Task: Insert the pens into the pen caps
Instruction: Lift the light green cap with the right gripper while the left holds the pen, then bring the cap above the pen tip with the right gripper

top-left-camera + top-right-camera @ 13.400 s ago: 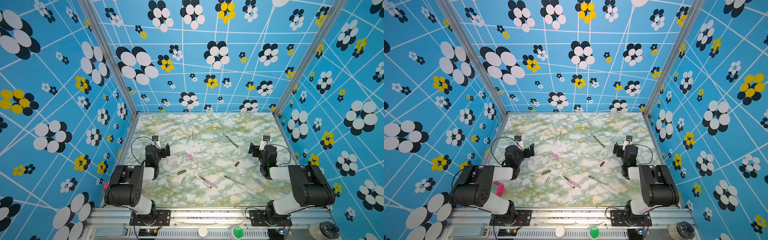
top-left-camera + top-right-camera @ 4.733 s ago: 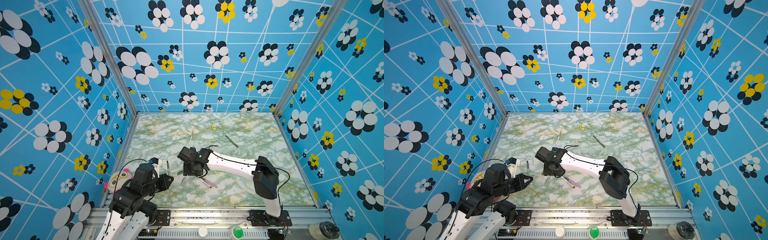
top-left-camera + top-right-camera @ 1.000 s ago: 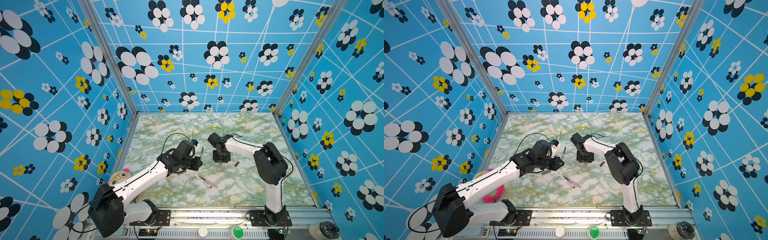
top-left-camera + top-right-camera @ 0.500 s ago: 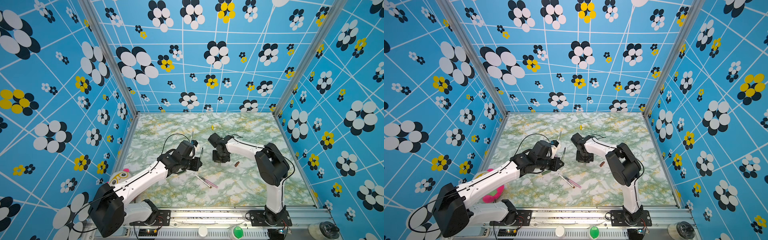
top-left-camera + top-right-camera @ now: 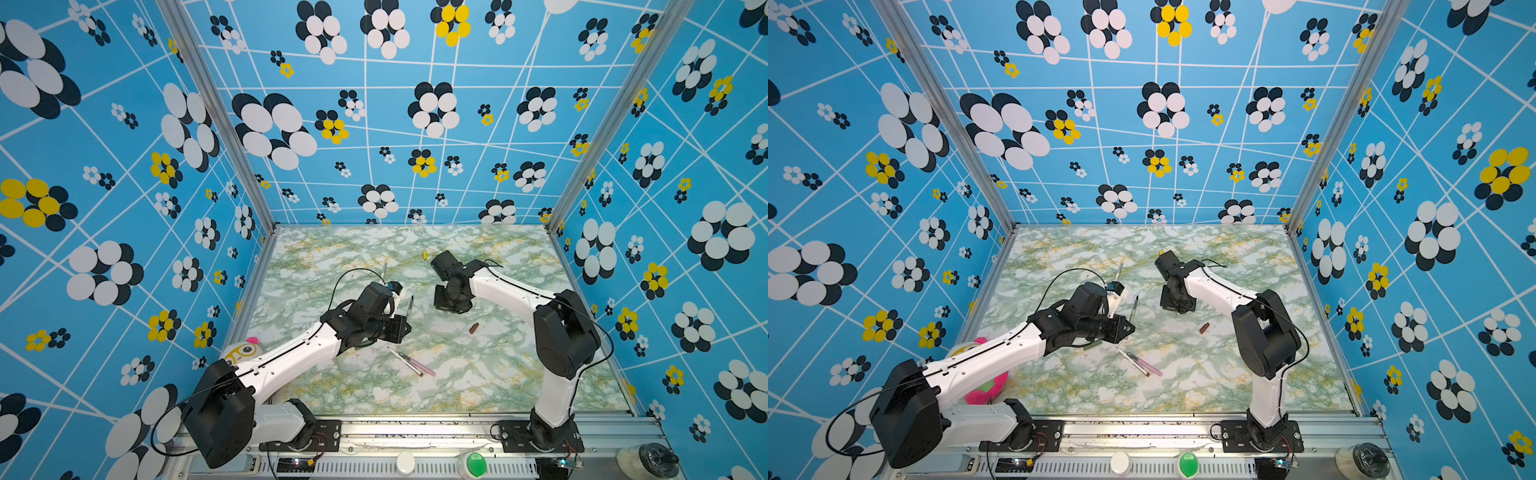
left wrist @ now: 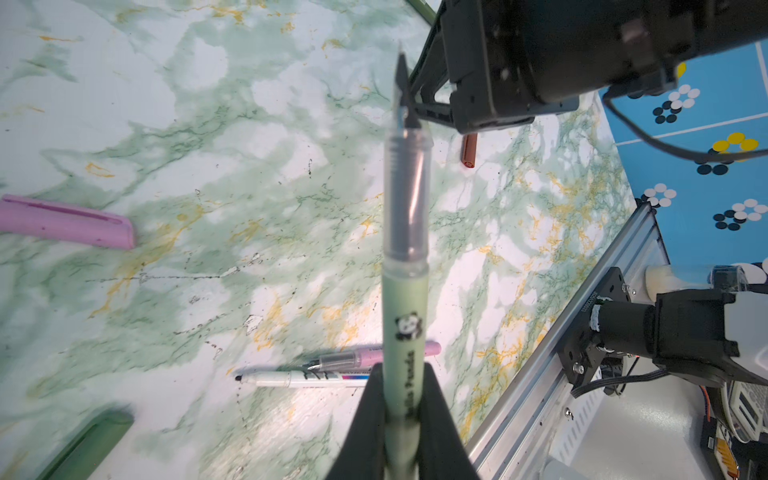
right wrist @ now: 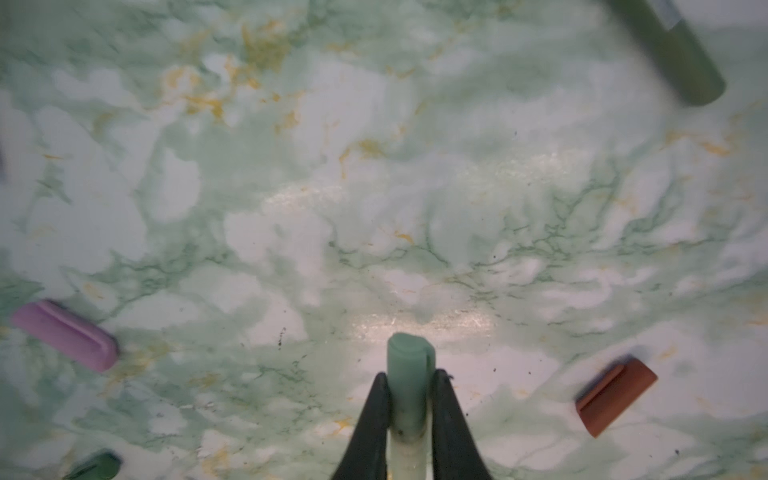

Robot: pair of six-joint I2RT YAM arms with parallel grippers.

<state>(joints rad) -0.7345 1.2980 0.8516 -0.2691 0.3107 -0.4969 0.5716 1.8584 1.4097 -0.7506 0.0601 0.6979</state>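
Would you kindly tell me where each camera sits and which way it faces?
Top views: high over the front rail, looking down on the marble table; both arms show.
Left wrist: on the left arm, looking along the left gripper, shut on the pale green pen; the right arm shows beyond.
Right wrist: on the right arm, looking down at the table past the right gripper, shut on the pale green cap.
Shared: both wrist views show the brown cap and pink cap.
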